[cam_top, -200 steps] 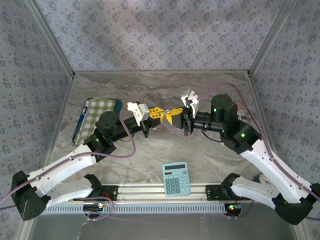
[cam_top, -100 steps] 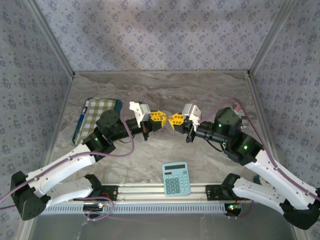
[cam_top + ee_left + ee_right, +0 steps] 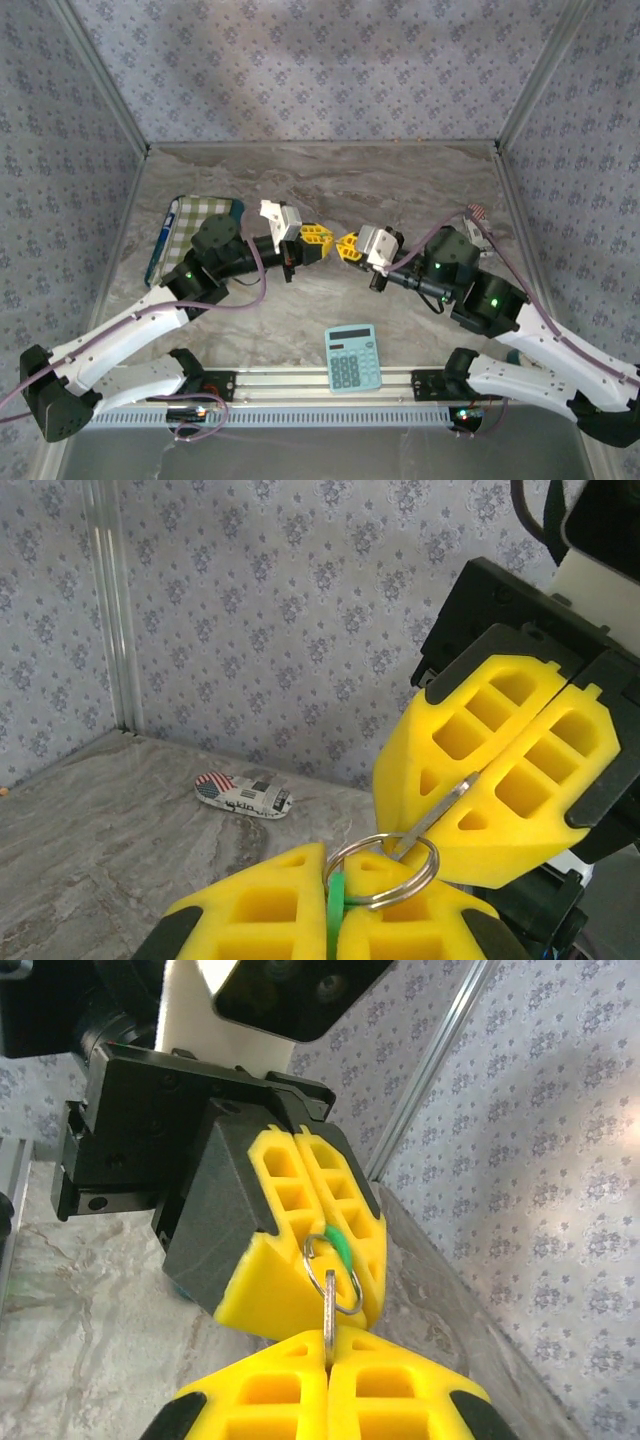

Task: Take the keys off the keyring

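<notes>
Above the middle of the table my two grippers meet tip to tip. My left gripper (image 3: 326, 241) (image 3: 340, 868) is shut on a small bright green piece of the keys (image 3: 337, 910) (image 3: 341, 1246), which sits on the metal keyring (image 3: 394, 896) (image 3: 346, 1311). The ring stands out past the left gripper's yellow fingers (image 3: 290, 1210). A flat silver key (image 3: 329, 1305) (image 3: 434, 814) threads the ring, and my right gripper (image 3: 342, 246) (image 3: 328, 1345) is shut on its blade. Ring and key bridge the small gap between the two grippers.
A light blue calculator (image 3: 351, 357) lies near the front rail. On the left lies a green checked cloth (image 3: 205, 222) with a blue pen (image 3: 162, 243) beside it. A flag-printed glasses case rests by the right wall. Patterned walls close in three sides.
The right wrist has rolled and come nearer and lower, its white camera block swinging down. The left gripper shifted slightly toward the front rail. Both stayed shut on the key set.
</notes>
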You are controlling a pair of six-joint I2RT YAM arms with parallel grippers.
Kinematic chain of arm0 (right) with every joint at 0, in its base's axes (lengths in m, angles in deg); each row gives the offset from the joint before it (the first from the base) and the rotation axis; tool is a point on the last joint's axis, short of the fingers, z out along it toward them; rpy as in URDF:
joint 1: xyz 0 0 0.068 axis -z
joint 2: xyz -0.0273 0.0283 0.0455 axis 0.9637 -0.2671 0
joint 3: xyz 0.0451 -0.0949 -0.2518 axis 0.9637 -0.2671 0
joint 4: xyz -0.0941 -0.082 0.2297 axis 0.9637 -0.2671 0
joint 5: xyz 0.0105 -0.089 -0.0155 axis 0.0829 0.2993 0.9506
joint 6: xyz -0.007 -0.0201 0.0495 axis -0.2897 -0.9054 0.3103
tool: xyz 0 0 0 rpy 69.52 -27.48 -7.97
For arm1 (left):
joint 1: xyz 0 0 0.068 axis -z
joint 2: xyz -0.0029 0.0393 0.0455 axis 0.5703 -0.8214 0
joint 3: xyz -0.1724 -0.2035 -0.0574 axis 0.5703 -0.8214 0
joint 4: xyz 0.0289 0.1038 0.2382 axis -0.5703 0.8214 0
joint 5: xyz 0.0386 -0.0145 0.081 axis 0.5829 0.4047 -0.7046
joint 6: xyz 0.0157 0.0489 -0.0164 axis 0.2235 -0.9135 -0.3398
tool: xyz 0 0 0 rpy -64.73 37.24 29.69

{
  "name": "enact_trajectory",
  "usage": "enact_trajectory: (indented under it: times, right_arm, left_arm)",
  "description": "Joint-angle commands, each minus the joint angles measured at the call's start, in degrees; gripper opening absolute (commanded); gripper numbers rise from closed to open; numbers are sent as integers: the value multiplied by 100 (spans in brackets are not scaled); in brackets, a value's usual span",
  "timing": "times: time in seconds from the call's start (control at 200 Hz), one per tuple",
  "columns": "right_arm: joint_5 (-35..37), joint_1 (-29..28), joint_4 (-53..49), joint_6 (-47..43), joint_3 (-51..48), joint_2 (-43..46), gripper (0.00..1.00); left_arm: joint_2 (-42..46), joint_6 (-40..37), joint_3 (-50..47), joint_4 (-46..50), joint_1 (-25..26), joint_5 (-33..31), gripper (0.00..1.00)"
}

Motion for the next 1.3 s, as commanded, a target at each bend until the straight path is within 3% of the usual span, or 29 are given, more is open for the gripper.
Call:
enact_trajectory:
  times: [0.0,0.695,1.294]
  right_arm:
    - [63,-441,-934,-549,201,164,0]
    - [1417,-1813,-1803,-1583,775,-527,0]
    - [1822,-2198,-1776,-2190,1025,-1189,0]
  left_arm:
    - [51,327,350,-364,-510,-1050,0]
    - [-73,348,691,196,-679,-737,0]
    - [-86,249,823,594,-684,-266,0]
